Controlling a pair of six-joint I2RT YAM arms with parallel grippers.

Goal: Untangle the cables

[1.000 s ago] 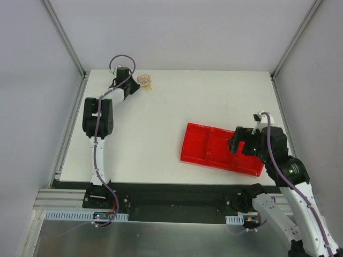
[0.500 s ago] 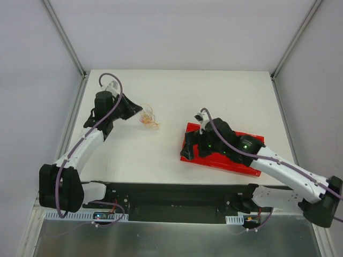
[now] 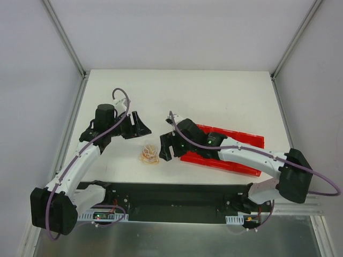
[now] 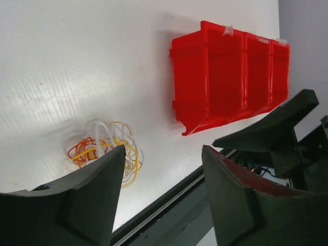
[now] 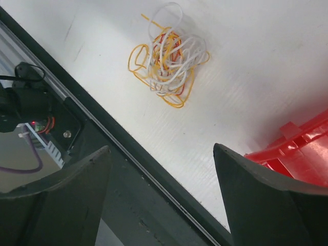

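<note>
- Lying loose on the white table point(image 3: 214, 96), the cables point(image 3: 148, 155) form one small tangle of orange-yellow, white and reddish strands, near the front edge.
- Half a second ago the tangle sat farther back on the table, stretched out just off the left tool's tips. It is now nearer the black rail point(image 3: 177, 193) and more bunched.
- Left tool point(image 3: 143, 124): fingers spread wide, nothing between them. It stands behind the tangle and apart from it. The arm has swung in toward the table's middle since the last frame.
- Left wrist view: the left tool point(image 4: 163, 154) frames the cables point(image 4: 105, 151) at the lower left, partly behind its left-hand finger. The red bin point(image 4: 225, 77), with three compartments, sits well apart beyond them.
- Right tool point(image 3: 162, 146): also wide and holding nothing. Earlier it hung over the left end of the red bin point(image 3: 249, 140). It has since come off that end and hovers just right of the tangle.
- Right wrist view: between the spread fingers of the right tool point(image 5: 161, 154) the cables point(image 5: 166, 56) lie on bare table, white loops on top of orange-yellow ones. A corner of the red bin point(image 5: 302, 148) shows at the right edge.
- Red bin: place about unchanged across the frames.
- Tangle sits between the two tools, touching neither.
</note>
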